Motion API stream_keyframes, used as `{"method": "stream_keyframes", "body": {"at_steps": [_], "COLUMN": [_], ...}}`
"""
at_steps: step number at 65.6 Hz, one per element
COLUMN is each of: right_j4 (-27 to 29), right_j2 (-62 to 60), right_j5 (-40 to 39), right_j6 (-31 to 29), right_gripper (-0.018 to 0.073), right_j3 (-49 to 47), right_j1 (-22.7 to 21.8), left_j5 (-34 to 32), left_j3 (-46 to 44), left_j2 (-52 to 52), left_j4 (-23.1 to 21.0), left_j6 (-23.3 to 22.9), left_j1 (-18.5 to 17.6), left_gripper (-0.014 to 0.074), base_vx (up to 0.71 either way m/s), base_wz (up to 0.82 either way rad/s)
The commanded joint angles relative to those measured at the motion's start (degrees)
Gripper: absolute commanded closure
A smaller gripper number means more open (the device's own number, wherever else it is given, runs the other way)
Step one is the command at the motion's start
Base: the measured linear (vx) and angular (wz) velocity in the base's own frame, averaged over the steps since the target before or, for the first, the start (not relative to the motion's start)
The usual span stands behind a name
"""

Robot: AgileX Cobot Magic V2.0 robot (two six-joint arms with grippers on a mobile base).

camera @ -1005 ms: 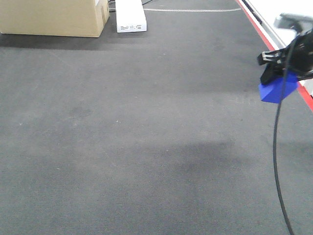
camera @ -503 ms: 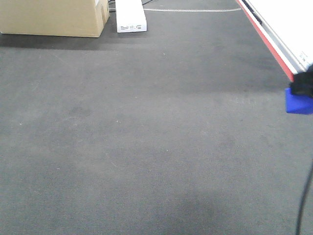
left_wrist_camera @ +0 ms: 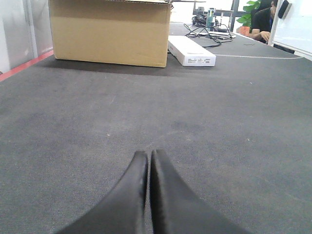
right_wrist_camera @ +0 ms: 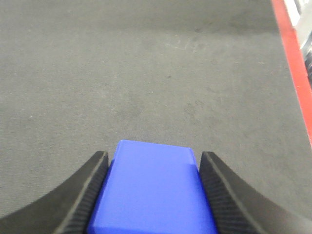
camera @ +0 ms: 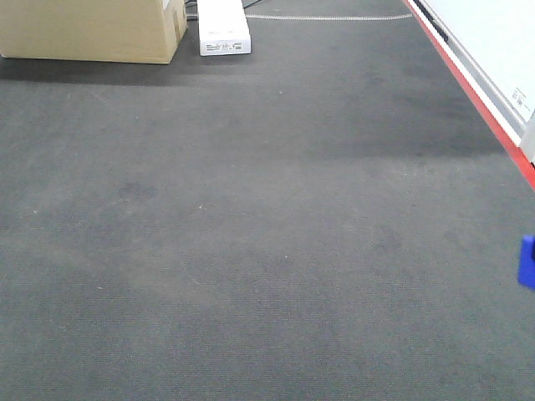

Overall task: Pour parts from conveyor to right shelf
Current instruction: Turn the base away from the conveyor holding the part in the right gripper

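Pinched by the right claw (right_wrist_camera: 153,161) over the dark grey textured conveyor belt (right_wrist_camera: 146,73) (left claw (left_wrist_camera: 148,157) pressed together), the small, smooth-sided bright blue plastic block (right_wrist_camera: 152,195) could slip free.

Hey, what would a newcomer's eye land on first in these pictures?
The bright blue block, clamped in the right gripper over the dark grey conveyor near its red stripe. Next, the big cardboard box at the belt's far end, with a white box beside it.
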Motion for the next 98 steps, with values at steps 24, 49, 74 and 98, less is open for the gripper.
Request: {"method": "stream_keyframes", "body": {"at_steps": [24, 49, 74, 98], "right_j4": [0.44, 0.46, 0.46, 0.46], "right_j2": [-25.51, -33.72, -33.72, -33.72], "right_j5": [-8.55, -6.65, -5.74, -5.74], "right_j6": [-1.9, -4.73, -4.44, -4.44], "right_gripper": [0.0564, 0.0564, 0.0564, 0.0564], "right_j3": [13.94, 14.4, 14.4, 14.4], "right_j1": [-0.02, -0.02, -0.02, -0.02], "left_j5": [-4.39, -4.39, -4.39, -4.39], "left_j3": [-1.14, -1.14, -1.14, -1.14], "left_j2": [-0.63, -0.63, -0.63, -0.63], "left_j4": [0.01, 0.01, 0.01, 0.01], "left_j6": [-0.22, -0.22, -0.22, -0.22], "left_j1": [-0.44, -0.44, -0.44, -0.44], "left_gripper": [0.0603, 0.0603, 0.0603, 0.0603], "base_vx": [0.0, 0.0, 0.0, 0.0], "base_wz": [0.0, 0.0, 0.0, 0.0]}}
